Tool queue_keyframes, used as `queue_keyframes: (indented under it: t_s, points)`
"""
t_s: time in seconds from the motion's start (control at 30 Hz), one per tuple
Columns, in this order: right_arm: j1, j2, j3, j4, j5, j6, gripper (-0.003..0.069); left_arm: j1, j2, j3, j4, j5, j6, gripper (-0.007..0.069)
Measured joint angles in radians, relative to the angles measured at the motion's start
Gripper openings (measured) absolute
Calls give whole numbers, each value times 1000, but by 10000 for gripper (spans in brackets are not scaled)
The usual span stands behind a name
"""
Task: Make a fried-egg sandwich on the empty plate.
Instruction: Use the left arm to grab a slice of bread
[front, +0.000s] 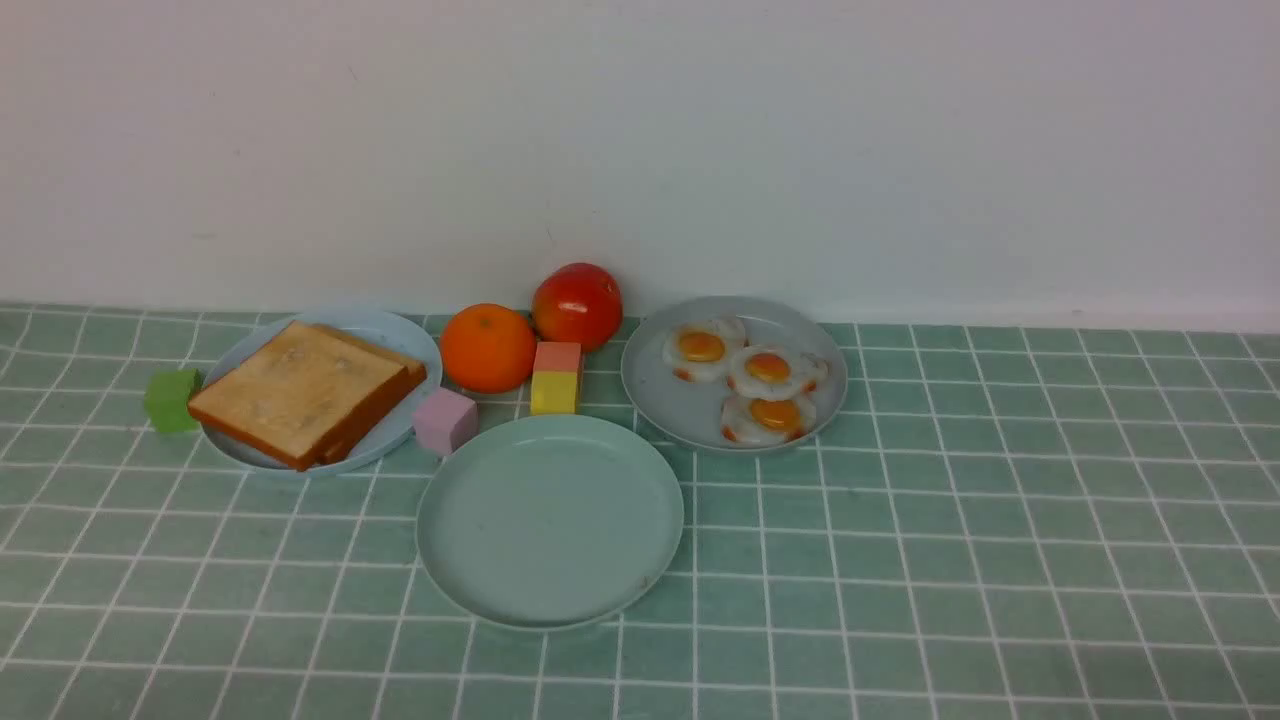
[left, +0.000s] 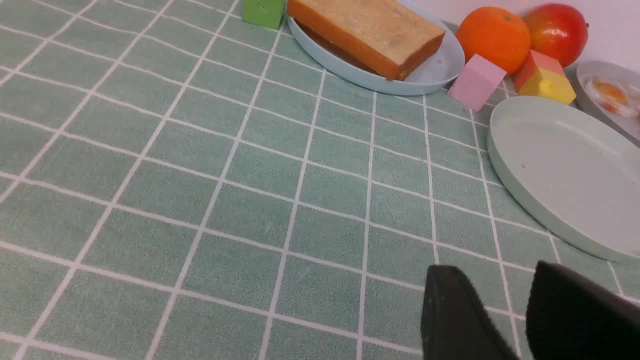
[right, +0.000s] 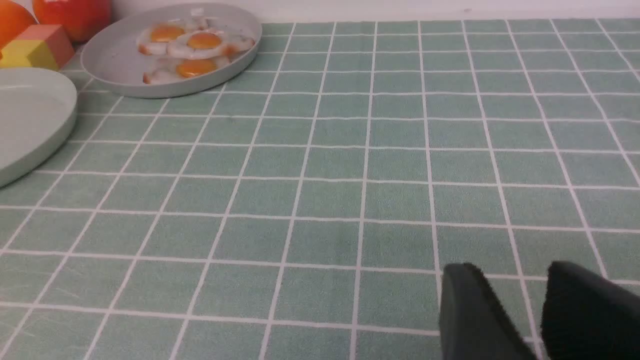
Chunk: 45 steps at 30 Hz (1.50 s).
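Left gripper (left: 492, 272): only the black fingertips show in the left wrist view. They are parted by a narrow gap, nothing is between them, and they sit over bare green-check tablecloth (front: 1000, 560). Right gripper (right: 510, 270): same, fingers slightly apart, holding nothing, over open cloth. Neither arm shows in the front view.

Nearest on the table is the mint-green plate (front: 550, 590), centre of the scene, flat, nothing on it. No sandwich is built yet.

Just past its far-left rim is a pink cube (front: 445, 420), right beside the light blue plate (front: 405, 340). Just past its far rim is a yellow block (front: 555, 392) with a salmon-pink block (front: 558, 357) right behind it.

Left, further back: the light blue plate carries the toast slices (front: 300, 390). There are two, stacked and slightly offset, with golden tops and darker crusts. A green cube (front: 172, 400) sits just beside that plate's left rim.

Right, same depth: the grey plate (front: 655, 400) is separated from the mint plate by a small gap. It holds three fried eggs (front: 770, 368) in an overlapping cluster toward its right half.

Behind the yellow and salmon-pink blocks is an orange (front: 487, 347). A red round fruit (front: 577, 305) is just beside it, close to the white wall (front: 640, 150).
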Motion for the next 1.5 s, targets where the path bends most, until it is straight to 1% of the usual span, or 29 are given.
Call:
queue_keyframes:
  t_s: [0.43,0.63,0.9,1.0,1.03,1.07,1.1,1.17,1.2,1.23,1.27,1.37,1.43,1.5]
  points:
    - [0,0,0,0,0,0,239,0,0,0,1,0,1,238]
    - [0,0,0,0,0,0,239,0,0,0,78,0,35,238]
    - [0,0,0,0,0,0,239,0,0,0,94,-4,38,238]
    - [0,0,0,0,0,0,239,0,0,0,54,-59,8,238]
    - [0,0,0,0,0,0,239,0,0,0,-8,-103,-39,238]
    - [0,0,0,0,0,0,239,0,0,0,-18,-111,-48,238]
    - [0,0,0,0,0,0,239,0,0,0,-111,-168,-110,238]
    - [0,0,0,0,0,0,239,0,0,0,-219,-231,-201,238]
    - [0,0,0,0,0,0,239,0,0,0,-228,-231,-208,238]
    - [0,0,0,0,0,0,239,0,0,0,-296,-264,-251,238]
    - [0,0,0,0,0,0,239,0,0,0,-296,-273,-254,238]
    - [0,0,0,0,0,0,239,0,0,0,-347,-332,-281,238]
    - [0,0,0,-3,-2,0,239,0,0,-23,-351,-296,-284,227]
    - [0,0,2,-3,-18,2,239,0,0,-96,-348,-211,-274,196]
